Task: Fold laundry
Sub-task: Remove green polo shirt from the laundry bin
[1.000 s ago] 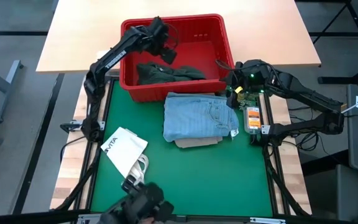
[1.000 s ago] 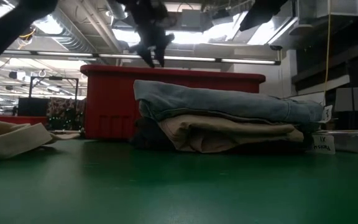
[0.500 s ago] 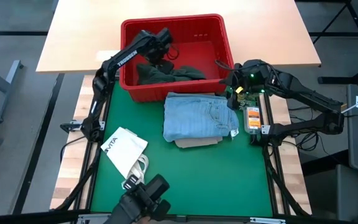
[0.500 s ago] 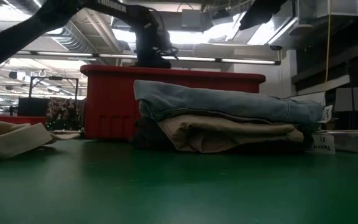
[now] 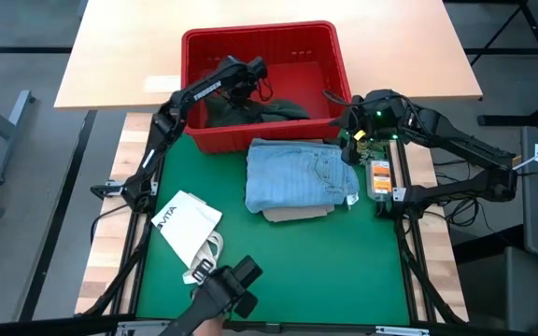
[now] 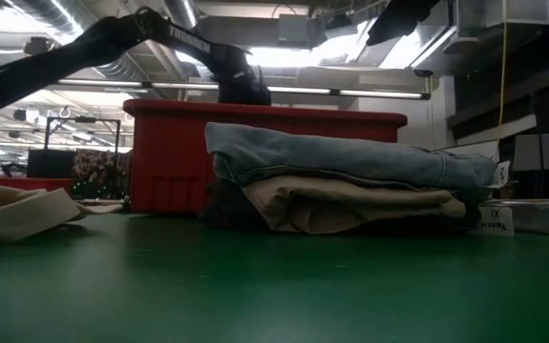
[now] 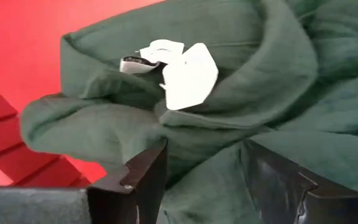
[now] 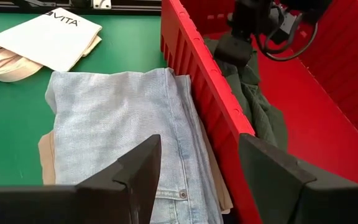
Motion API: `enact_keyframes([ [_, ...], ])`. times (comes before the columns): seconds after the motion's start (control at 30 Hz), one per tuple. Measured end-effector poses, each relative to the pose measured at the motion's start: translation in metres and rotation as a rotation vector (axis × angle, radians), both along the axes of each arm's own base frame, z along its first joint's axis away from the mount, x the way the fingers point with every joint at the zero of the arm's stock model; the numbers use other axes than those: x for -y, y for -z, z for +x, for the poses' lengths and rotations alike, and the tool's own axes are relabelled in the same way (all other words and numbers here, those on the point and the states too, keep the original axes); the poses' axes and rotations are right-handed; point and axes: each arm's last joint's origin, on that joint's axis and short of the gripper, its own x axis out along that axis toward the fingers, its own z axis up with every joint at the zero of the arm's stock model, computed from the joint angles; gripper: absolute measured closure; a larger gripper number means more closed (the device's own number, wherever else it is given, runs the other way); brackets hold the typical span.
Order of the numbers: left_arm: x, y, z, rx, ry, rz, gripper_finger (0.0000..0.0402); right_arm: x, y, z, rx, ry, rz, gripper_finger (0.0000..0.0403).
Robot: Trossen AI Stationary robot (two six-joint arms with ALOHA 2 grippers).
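Left gripper [image 5: 234,91] lowered into the red basket [image 5: 334,65] at 12 o'clock on the desk [image 5: 288,261], fingers [image 7: 143,180] spread wide, pressed into the crumpled dark green garment [image 5: 267,110] on the basket floor, cloth bulging up in the gap between them, not yet pinched. White label [image 7: 188,74] lying on the green folds just ahead of the fingertips. Right gripper [image 5: 348,140] parked at about 2 o'clock, beside the basket's near right corner and above the desk's right edge, fingers [image 8: 143,174] wide apart and holding nothing. Folded stack of laundry near the centre of the green mat, hard against the basket's front wall: light blue jeans [image 5: 297,173] on top, beige piece [image 5: 295,214] beneath and peeking out toward 6 o'clock, something darker under that at the stack's left end in the low view. White tote bag [image 5: 187,226] with black lettering lying flat at about 8 o'clock, well apart from the stack, loop handles trailing toward 6 o'clock.
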Motion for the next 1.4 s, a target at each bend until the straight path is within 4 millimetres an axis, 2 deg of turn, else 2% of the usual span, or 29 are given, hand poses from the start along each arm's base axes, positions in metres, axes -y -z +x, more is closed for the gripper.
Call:
enact_keyframes([
  [0.27,-0.009,0.004,-0.004,0.001,-0.015,0.01,0.022,0.0,0.0,0.0,0.0,0.0,0.0,0.0187],
  [0.43,-0.014,0.006,-0.009,0.009,-0.028,-0.007,0.0283,0.0,0.0,0.0,0.0,0.001,0.0,0.0187],
  [0.6,-0.014,0.007,-0.008,0.048,-0.026,-0.033,0.0383,0.0,0.0,0.0,0.0,0.001,0.001,0.0187],
  [0.73,-0.01,0.001,-0.009,0.079,-0.017,-0.073,0.0399,0.0,0.0,0.0,0.0,0.001,0.001,0.0187],
  [0.83,-0.006,-0.017,-0.011,0.096,0.01,-0.066,0.04,0.0,0.0,0.0,0.0,0.001,0.001,0.0187],
  [1.07,0.012,-0.08,-0.028,0.217,0.051,0.059,0.0401,0.0,0.0,0.0,0.001,0.0,0.001,0.0187],
  [1.27,0.036,-0.145,-0.048,0.419,0.085,0.199,0.0401,0.0,0.0,0.0,-0.001,-0.004,-0.006,0.0187],
  [1.4,0.057,-0.187,-0.056,0.62,0.136,0.3,0.0401,0.001,0.0,0.0,-0.006,0.011,-0.018,0.0187],
])
